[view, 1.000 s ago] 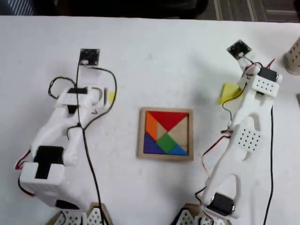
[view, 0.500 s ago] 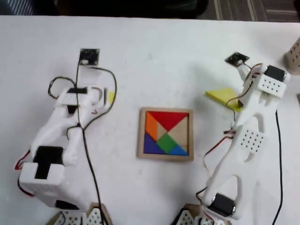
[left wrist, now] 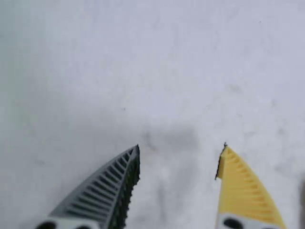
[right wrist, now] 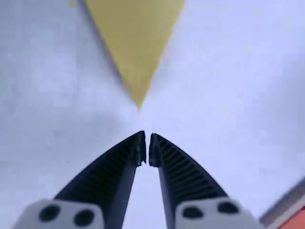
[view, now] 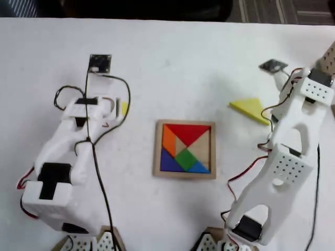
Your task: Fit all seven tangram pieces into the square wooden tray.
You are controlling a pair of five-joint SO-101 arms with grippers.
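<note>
White table [view: 172, 57] bears the triangle [view: 254, 109] upper right. Its tip points at our right gripper [right wrist: 146, 150], pressed together and empty, just beside.

A white table [view: 172, 63] is seen, with a tan dotted cylinder [view: 331, 55] stood at its right edge.

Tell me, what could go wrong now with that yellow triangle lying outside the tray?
1. The right gripper sits just off the tip of the yellow triangle with its fingers shut. Advancing like that would probably shove the piece, not pick it up.
2. The triangle lies flat on the table, so there is little edge to pinch and it may slip.
3. The wooden tray looks nearly full, so a tilted piece could jam or dislodge its neighbours.
</note>
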